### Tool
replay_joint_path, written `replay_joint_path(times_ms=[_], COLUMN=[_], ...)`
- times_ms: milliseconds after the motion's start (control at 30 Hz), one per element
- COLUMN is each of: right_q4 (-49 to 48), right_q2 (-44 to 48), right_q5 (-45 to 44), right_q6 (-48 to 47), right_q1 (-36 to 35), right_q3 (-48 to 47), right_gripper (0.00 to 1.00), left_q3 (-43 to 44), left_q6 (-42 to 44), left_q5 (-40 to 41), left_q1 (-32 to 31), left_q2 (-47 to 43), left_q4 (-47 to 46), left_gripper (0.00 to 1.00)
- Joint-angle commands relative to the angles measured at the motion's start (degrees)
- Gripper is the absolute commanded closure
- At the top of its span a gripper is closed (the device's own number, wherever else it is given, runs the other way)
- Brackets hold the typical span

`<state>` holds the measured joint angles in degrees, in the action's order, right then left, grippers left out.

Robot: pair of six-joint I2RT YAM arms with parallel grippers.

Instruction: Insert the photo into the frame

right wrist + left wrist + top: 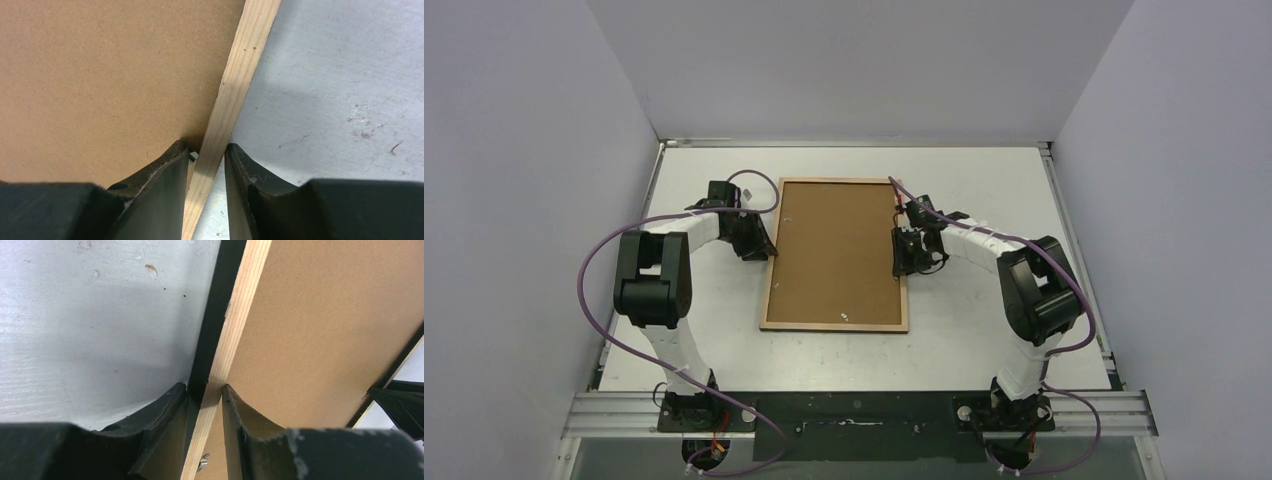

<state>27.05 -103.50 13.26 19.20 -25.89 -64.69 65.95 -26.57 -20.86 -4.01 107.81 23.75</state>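
Clamping is noted at the left gripper (205, 390): its jaws are pinched on the left long rim of the frame (241, 315). One finger (162, 412) is pressed against the rim's black outer edge. The other finger (242, 415) is set inside the rim, on the backing board (320, 325).

The same grasp is recorded at the right gripper (207, 150), on the opposite long rim. Its inner finger (162, 175) is laid on the board. Its outer finger (247, 172) is placed on the table (340, 90) side of the light wood strip. The strip is caught between the two, so neither gripper is slack.

Between the two grippers the frame is spanned, back face up. Light brown wood is shown all round, and the plain brown board fills the opening. Each grip is taken near the middle of its long side, and the frame runs on past the fingertips toward the back wall and back toward the arm bases.

Outside each gripper only grey table top is seen. Whether the frame rests on the table or is held just clear of it cannot be told.
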Motion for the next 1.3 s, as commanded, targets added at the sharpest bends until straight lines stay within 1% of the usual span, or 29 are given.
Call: replay_joint_path(times_ms=[0, 133, 233, 333, 400, 467, 533, 600, 667, 833, 967, 1033, 1133, 1267], right_q4=[0.9, 3.2, 4.4, 6.0, 7.4, 8.4, 9.2, 9.4, 8.4, 7.4, 6.8, 7.1, 8.0, 7.2], right_q2=[-0.2, 0.8, 2.8, 4.4, 5.1, 5.6, 6.3, 6.9, 7.2, 6.4, 5.7, 5.3, 4.8, 4.3], right_q5=[1.9, -2.6, -6.5, -9.2, -10.3, -11.2, -12.5, -13.1, -13.1, -16.9, -19.8, -21.6, -23.3, -22.9], right_q6=[-4.6, -3.9, -2.3, 1.1, 4.3, 8.0, 12.9, 17.2, 21.0, 29.4, 35.4, 36.7, 36.9, 36.6], right_q1=[-0.7, -0.7, -0.6, -0.6, -0.9, -1.5, -2.0, -2.5, -3.0, -4.0, -4.7, -4.9, -5.0, -5.0], right_q3=[2.3, 0.6, -0.3, -1.9, -3.3, -4.2, -4.5, -4.0, -3.0, -1.4, -0.1, 0.2, -0.2, 0.2], right_gripper=[0.77, 0.76, 0.73, 0.64, 0.55, 0.46, 0.39, 0.34, 0.31, 0.32, 0.4, 0.45, 0.48, 0.49], left_q3=[0.0, -0.4, -1.3, -2.5, -2.7, -3.1, -3.9, -5.8, -8.2, -14.4, -18.4, -19.9, -21.6, -22.9], left_q6=[0.5, 0.4, 0.3, -0.1, -0.1, -0.1, -0.4, -1.5, -3.0, -7.1, -10.8, -12.1, -12.9, -12.7], left_q5=[1.1, 1.1, 1.3, 1.5, 1.5, 1.9, 2.1, 1.8, 0.6, -2.1, -4.0, -4.3, -3.9, -3.7], left_q1=[-0.1, -0.1, -0.1, 0.0, 0.0, 0.0, 0.0, -0.1, -0.2, -0.7, -1.1, -1.5, -1.8, -1.9], left_q2=[1.2, 0.4, -0.9, -3.1, -4.4, -5.7, -7.4, -8.7, -10.3, -13.3, -15.1, -15.9, -17.1, -17.4], left_q4=[-0.2, 0.0, 0.1, -0.2, 0.0, 0.9, 1.3, 1.3, 0.3, -2.7, -6.4, -7.7, -8.5, -8.7], left_gripper=[0.71, 0.71, 0.71, 0.69, 0.66, 0.6, 0.55, 0.51, 0.5, 0.47, 0.46, 0.46, 0.46, 0.46])
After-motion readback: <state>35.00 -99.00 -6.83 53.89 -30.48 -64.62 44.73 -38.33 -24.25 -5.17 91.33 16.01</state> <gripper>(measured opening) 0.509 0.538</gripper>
